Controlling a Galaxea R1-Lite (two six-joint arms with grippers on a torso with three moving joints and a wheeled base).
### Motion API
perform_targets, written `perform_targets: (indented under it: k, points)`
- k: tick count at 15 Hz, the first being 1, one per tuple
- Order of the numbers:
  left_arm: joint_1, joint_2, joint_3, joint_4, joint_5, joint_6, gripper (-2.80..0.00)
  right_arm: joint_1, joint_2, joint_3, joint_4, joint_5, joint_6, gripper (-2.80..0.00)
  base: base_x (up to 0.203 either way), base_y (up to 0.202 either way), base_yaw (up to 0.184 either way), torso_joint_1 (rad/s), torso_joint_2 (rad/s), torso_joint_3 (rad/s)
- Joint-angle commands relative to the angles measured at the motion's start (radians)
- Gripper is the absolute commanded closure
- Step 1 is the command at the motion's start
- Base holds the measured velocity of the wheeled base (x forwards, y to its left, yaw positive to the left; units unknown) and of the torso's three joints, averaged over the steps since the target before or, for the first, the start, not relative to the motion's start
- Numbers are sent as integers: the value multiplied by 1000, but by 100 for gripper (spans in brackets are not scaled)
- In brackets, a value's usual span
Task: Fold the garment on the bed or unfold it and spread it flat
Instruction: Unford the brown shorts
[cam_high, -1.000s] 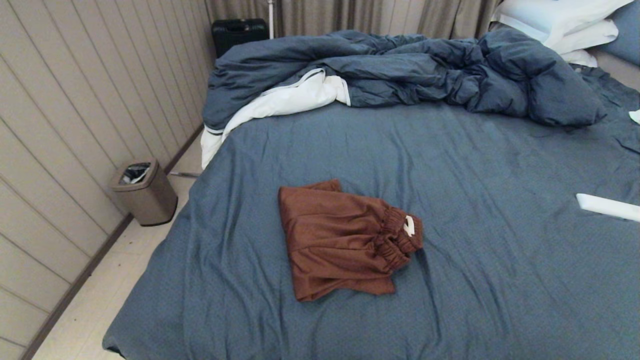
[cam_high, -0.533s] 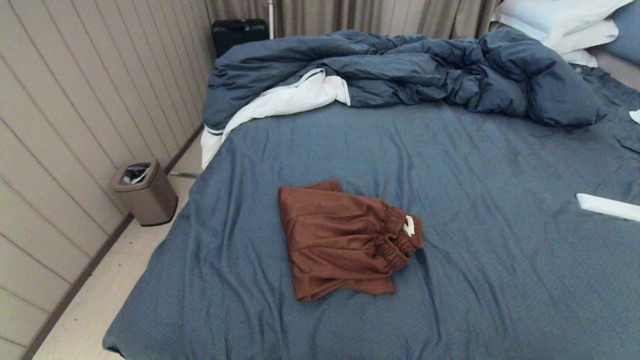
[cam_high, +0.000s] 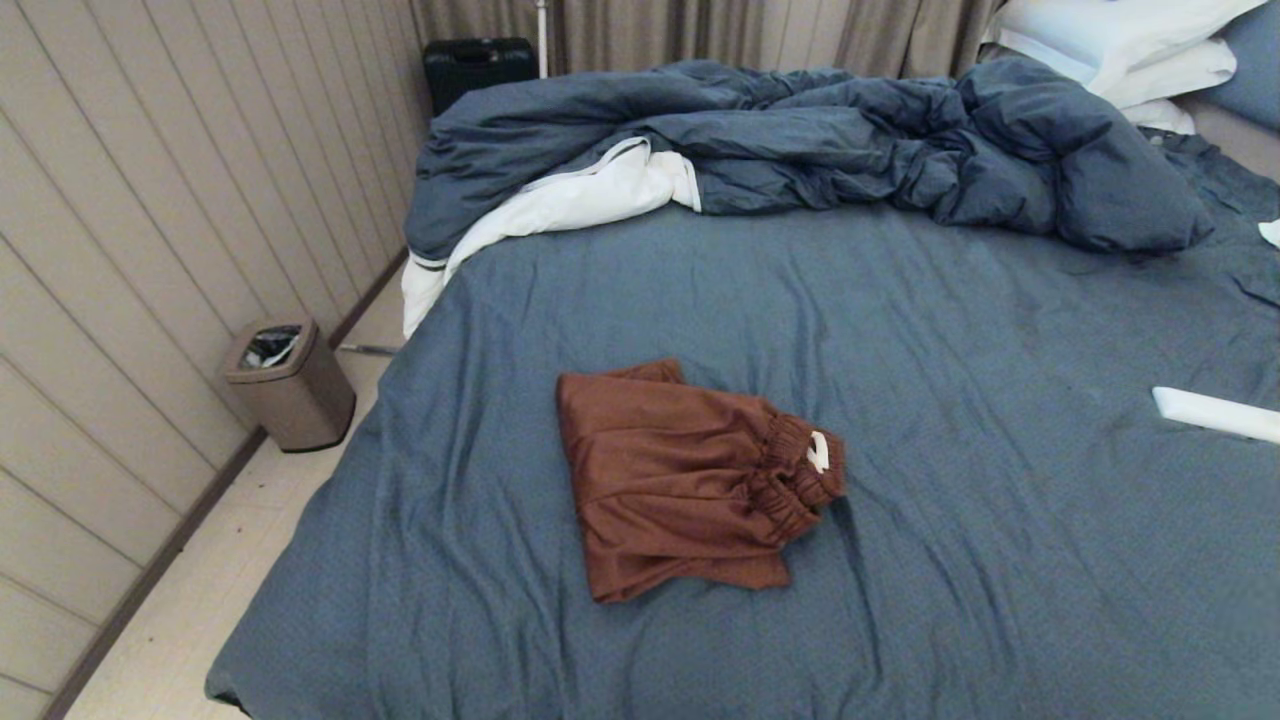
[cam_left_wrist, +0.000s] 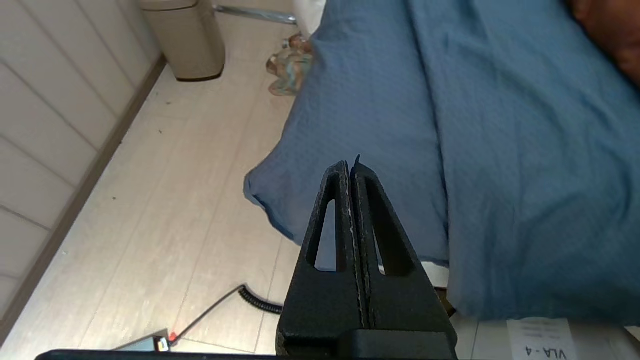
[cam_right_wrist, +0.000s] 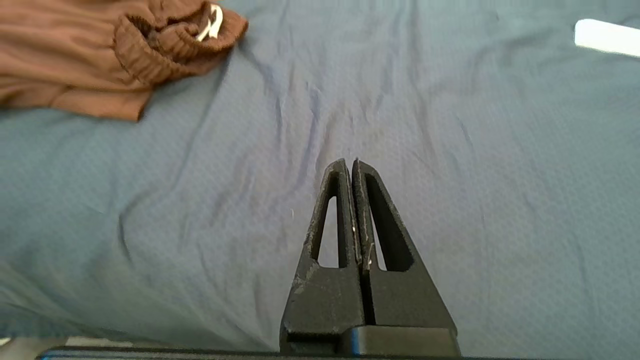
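Over by the wall, a tan bin holds crumpled dark stuff. On the bed, the rust-brown shorts lie folded mid-sheet, waistband bunched, white drawstring peeking out. Rumpled duvet heaped beyond, a white strip well right. Left end effector hangs over the bed's corner, fingers pressed together, empty; right end effector likewise closed over bare sheet.

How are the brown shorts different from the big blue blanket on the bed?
The shorts are rust-brown; the duvet is blue with white lining. The shorts are small and folded fairly flat; the duvet is big and heaped in rumples. The shorts lie mid-bed, the duvet at the far side. Both are soft cloth resting on the bed, untouched by either gripper.
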Motion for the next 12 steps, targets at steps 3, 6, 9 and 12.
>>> perform_targets:
  k: [3,6,9,12]
  points:
    - [0,0,30,-92,-12,6,0,2,-22,1,3,0,-1,0,0,0,0,0,0,0]
    - [0,1,117,-280,-27,26,0,2,-22,1,3,0,1,0,0,0,0,0,0,0]
    - [-2,2,117,-262,-30,21,0,2,-22,1,2,-5,7,0,0,0,0,0,0,0]
    - [-2,2,117,-264,-30,6,0,1,-20,1,2,-5,7,0,0,0,0,0,0,0]
